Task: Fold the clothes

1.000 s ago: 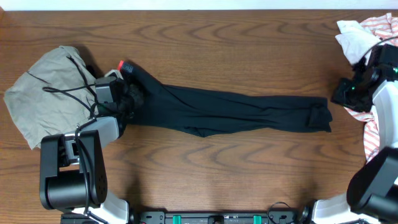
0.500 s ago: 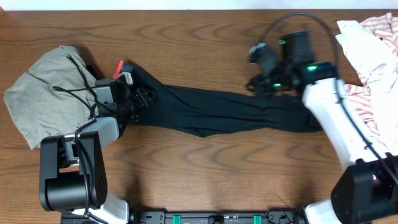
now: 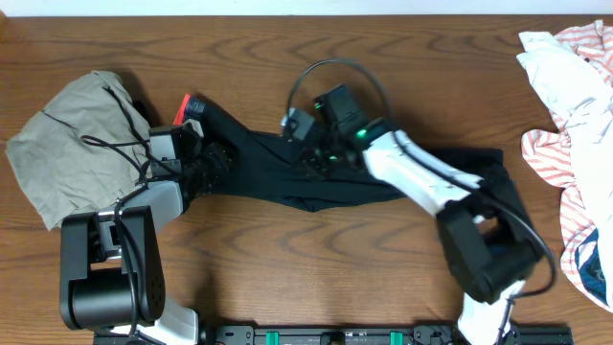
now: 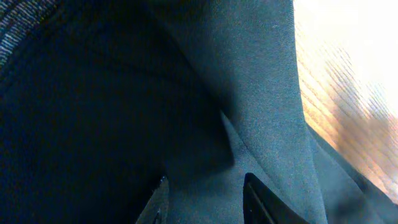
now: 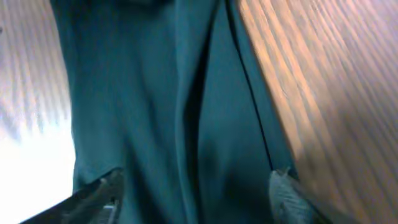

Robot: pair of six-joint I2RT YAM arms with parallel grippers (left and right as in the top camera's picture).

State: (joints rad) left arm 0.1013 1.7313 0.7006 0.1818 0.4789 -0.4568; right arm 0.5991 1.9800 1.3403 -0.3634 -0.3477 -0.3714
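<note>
The right arm (image 3: 421,180) was white with black joints, a looping black cable (image 3: 330,62) and maybe a small green light (image 3: 361,134).

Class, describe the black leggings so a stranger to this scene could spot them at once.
On the wooden table, look along the middle. The black leggings lie stretched between a khaki garment at the left edge and striped clothes at the right. Only they are black and narrow, with a red-edged waistband.

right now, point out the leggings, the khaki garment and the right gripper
leggings (image 3: 251,163), overhead view, on the upper leg cloth
khaki garment (image 3: 67,153), overhead view, middle of the heap
right gripper (image 5: 194,190), right wrist view, midway between its open fingertips
</note>
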